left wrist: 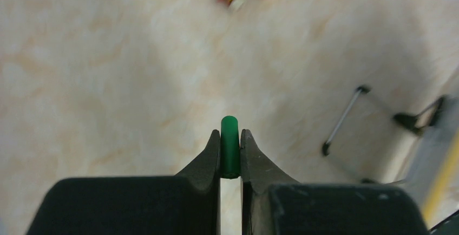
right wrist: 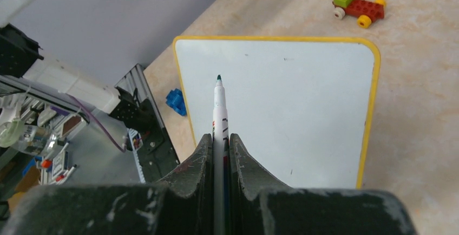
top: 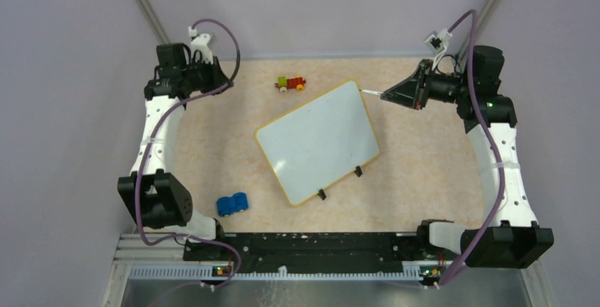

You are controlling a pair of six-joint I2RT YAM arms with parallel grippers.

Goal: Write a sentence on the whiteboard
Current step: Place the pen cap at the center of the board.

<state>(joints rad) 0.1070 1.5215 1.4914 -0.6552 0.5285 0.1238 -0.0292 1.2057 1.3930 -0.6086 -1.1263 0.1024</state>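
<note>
Right fingers (right wrist: 211, 143) were clamped nearly closed on the marker (right wrist: 219, 105). Its barrel ran out between them and its green tip was bare, aimed at the whiteboard (right wrist: 303, 110). Left fingers (left wrist: 215, 148) were pinched tight on the green cap (left wrist: 230, 137), moving fast over bare tabletop (top: 424, 172) on the left, well apart from the board.

Done, by my read: marker picked up, cap off, cap held out of the way, pen arm brought to the board.

Not done: all the writing. The board was blank, with no green strokes and no sentence, only a few faint specks.

From above, the tip sat just beside the board's far right corner. It looked to be in the air, not touching, though I couldn't tell the height for sure.

The board stood propped up mid-tabletop, skewed, with its black clips on the near edge. The brick car (top: 291, 83) was near its far side and the blue car (top: 232, 204) near its near-left corner. Neither touched it.

Left to do: drop the tip onto the surface, write both lines, lift off. So early stage: setup complete, zero letters down.
</note>
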